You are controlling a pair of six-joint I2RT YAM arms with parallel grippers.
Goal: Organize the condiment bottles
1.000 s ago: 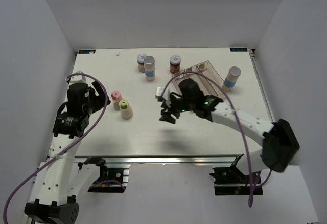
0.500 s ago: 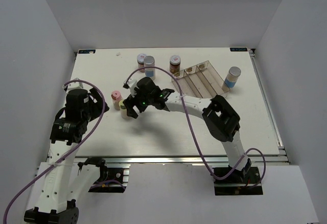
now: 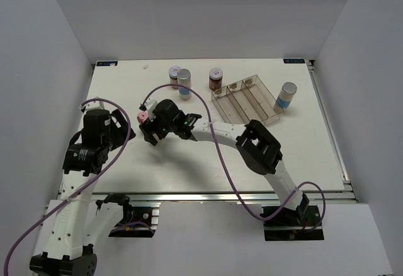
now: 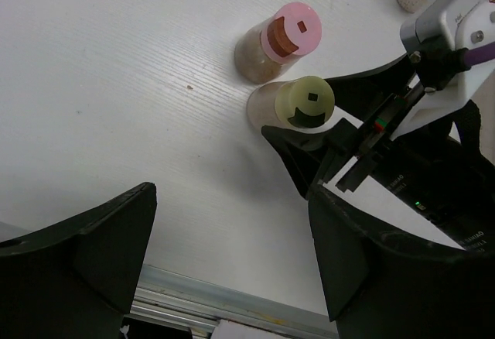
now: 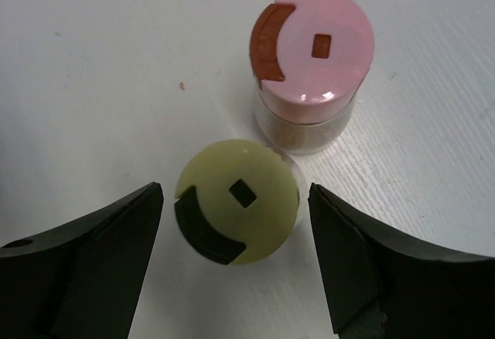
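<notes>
Small cream-bodied bottle w/ yellow-green cap (image 5: 236, 211): upright, lower centre of right-wrist view, just beside pink-capped bottle (image 5: 312, 68). Prob. light, rigid, slick, tippy. Your right gripper (image 3: 153, 136) is spread astride it, so pinch the body below the cap. Left gripper (image 4: 232, 261) is spread, empty.

- Table (image 5: 85, 53): white, matt, with a fine grain like painted wood.
- Pink-capped bottle (image 5: 313, 45): smooth plastic cap with a slight gloss; clear body holding brown grainy contents.
- Yellow-green-capped bottle (image 5: 263, 200): smooth matt plastic cap.
- Right gripper (image 5: 234, 200) fingers (image 5: 85, 269): matt black plastic.
- Tray (image 3: 242, 103) near the far right corner: clear glossy plastic.
- Silver-capped bottle (image 3: 289, 88) by the right edge: metallic-looking cap.
</notes>
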